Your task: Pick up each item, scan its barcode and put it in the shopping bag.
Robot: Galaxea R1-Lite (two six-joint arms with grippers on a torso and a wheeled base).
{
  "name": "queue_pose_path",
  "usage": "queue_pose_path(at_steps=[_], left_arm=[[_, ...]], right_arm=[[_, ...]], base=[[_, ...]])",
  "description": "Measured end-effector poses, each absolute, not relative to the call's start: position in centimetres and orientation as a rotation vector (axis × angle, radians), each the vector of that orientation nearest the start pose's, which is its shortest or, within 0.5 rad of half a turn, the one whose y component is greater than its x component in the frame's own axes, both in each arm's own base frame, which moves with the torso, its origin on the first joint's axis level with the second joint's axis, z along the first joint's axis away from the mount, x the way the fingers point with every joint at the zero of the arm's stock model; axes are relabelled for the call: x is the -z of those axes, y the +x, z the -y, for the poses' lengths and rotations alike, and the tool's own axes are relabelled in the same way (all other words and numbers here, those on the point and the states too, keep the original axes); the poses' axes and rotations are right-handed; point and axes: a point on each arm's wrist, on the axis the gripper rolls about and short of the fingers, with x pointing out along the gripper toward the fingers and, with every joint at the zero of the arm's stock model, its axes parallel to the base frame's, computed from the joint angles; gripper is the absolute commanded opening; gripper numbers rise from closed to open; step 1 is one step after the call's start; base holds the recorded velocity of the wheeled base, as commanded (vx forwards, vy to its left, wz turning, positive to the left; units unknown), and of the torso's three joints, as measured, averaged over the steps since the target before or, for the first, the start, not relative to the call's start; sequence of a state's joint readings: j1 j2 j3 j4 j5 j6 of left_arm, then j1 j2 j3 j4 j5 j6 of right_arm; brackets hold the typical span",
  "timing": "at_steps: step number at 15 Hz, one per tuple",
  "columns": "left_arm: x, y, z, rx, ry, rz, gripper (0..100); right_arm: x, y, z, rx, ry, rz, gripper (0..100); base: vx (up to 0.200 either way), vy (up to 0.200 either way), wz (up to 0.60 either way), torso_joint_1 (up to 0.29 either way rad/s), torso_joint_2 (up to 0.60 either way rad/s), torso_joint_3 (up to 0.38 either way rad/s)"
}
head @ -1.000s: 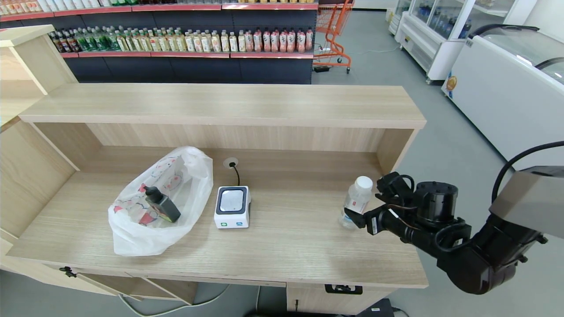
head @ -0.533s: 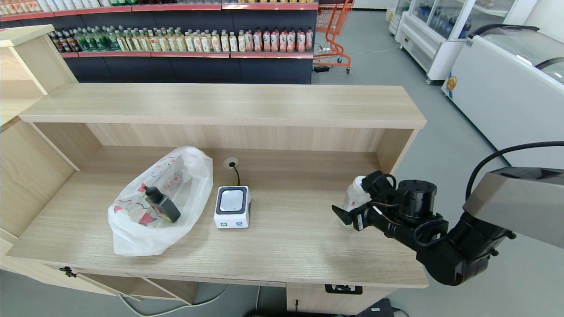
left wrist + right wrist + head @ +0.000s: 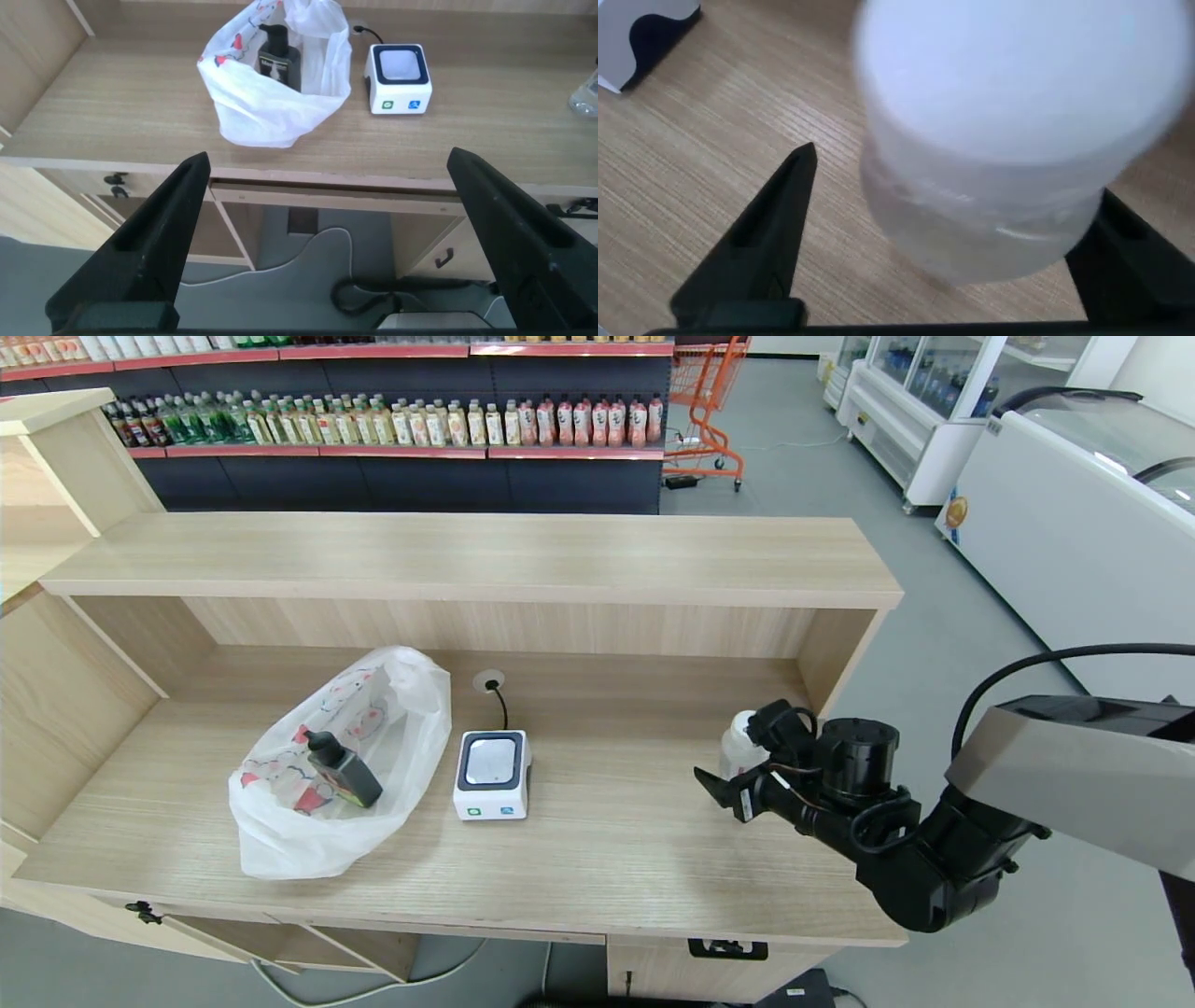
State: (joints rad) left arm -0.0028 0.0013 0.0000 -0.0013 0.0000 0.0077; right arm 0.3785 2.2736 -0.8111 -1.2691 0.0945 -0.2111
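Clear bottle (image 3: pixel 736 761) with a white cap stands upright on the right part of the wooden counter (image 3: pixel 635 859), between the spread fingers of the right gripper (image 3: pixel 731 747).

In the right wrist view the bottle (image 3: pixel 990 177) sits between two dark fingers (image 3: pixel 757 252), and bare wood shows between one of them and the bottle, so the jaws are wide and not closed on it. Well apart, towards the robot's left, lies a white scanner (image 3: pixel 492 775) with a cable. Just beside that is the white shopping bag (image 3: pixel 280 840), its mouth open, holding a dark pump bottle (image 3: pixel 344 770) that leans inside. The left gripper (image 3: pixel 327 243) hangs off the counter's near edge, fingers wide and holding nothing.
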Motion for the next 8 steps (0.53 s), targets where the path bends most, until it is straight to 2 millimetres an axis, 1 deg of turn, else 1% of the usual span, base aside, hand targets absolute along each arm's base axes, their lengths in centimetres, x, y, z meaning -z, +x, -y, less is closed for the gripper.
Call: queue_pose_path(at_steps=[8], left_arm=[[-7.56, -2.27, -0.01, 0.002, 0.008, 0.0, 100]], right_arm=[[-3.71, 36.56, -14.7, -0.49, -0.24, -0.107, 0]], base=[[0.0, 0.0, 0.0, 0.0, 0.0, 0.0]])
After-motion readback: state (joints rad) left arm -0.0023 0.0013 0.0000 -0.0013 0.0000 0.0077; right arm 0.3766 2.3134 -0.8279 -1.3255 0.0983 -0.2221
